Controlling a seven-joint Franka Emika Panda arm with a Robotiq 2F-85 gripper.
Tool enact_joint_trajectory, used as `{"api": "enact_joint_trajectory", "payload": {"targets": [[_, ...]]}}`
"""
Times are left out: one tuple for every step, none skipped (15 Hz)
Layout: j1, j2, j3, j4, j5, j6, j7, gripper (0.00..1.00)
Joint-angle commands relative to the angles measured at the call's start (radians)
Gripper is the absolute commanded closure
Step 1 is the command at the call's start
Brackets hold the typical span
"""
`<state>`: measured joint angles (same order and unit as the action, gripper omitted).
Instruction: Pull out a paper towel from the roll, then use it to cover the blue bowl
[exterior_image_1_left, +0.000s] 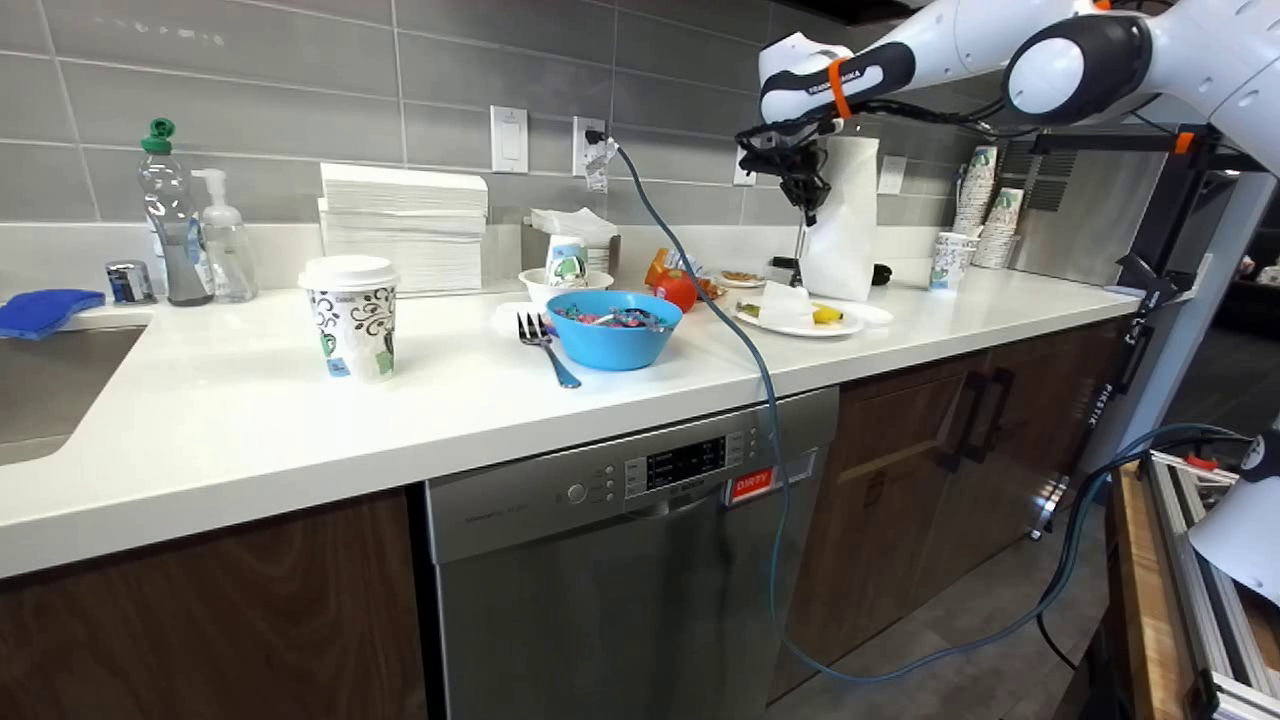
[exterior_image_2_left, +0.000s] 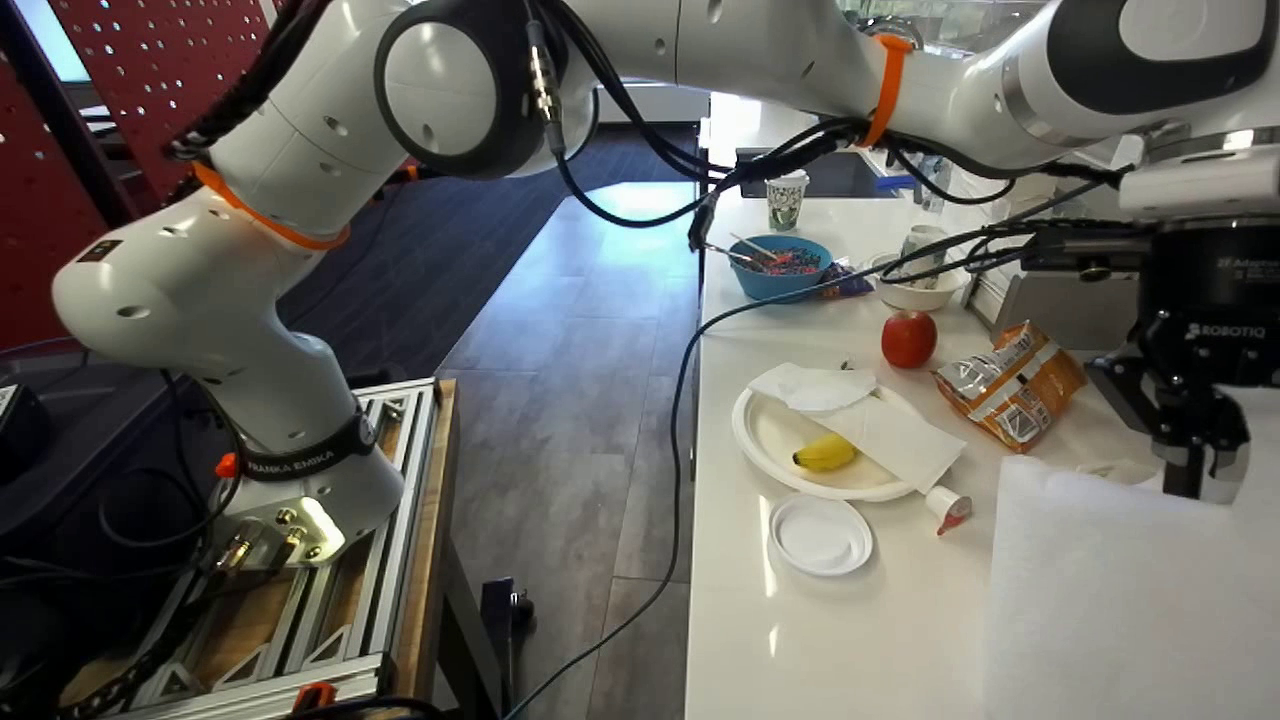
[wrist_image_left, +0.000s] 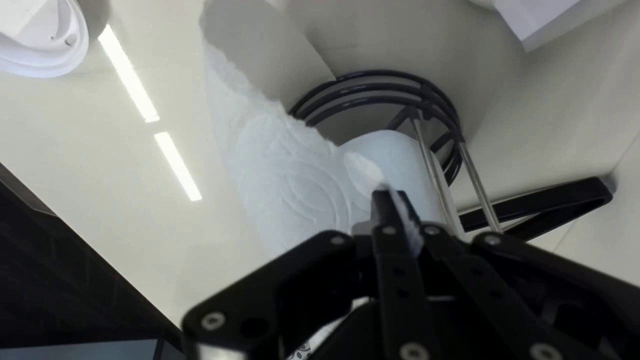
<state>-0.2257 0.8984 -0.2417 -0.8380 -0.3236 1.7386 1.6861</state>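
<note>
Paper towel (wrist_image_left: 285, 190) is pinched in my hand (wrist_image_left: 394, 202), which is narrowed onto it, and spreads out beside the roll (wrist_image_left: 410, 157); whether the two are joined I cannot tell. I judge the pull part-done and the covering all left: the blue bowl (exterior_image_1_left: 612, 342) stands uncovered on the counter (exterior_image_1_left: 220, 430), well apart from the roll.

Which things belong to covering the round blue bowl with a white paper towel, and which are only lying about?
For the job: thin white paper towel; tall white cylindrical roll; round blue bowl; black gripper.

Lying about: round red apple; yellow banana; crinkled orange snack bag; silver fork.
</note>
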Motion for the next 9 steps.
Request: {"api": "enact_joint_trajectory", "payload": {"targets": [[-0.002, 0.036, 0.001, 0.009, -0.003, 0.024, 0.002, 1.0], [-0.002, 0.041, 0.001, 0.009, -0.002, 0.023, 0.002, 1.0], [-0.003, 0.045, 0.001, 0.009, -0.001, 0.021, 0.0, 1.0], [-0.003, 0.051, 0.001, 0.01, -0.002, 0.019, -0.001, 1.0], [-0.004, 0.056, 0.0, 0.01, -0.002, 0.012, -0.004, 1.0], [-0.004, 0.062, -0.001, 0.007, -0.004, 0.011, -0.005, 1.0], [-0.005, 0.067, -0.001, 0.004, -0.004, 0.009, -0.006, 1.0], [-0.006, 0.07, 0.0, -0.001, -0.001, 0.004, -0.01, 1.0], [-0.006, 0.072, 0.001, -0.01, -0.001, 0.002, -0.016, 1.0]]}}
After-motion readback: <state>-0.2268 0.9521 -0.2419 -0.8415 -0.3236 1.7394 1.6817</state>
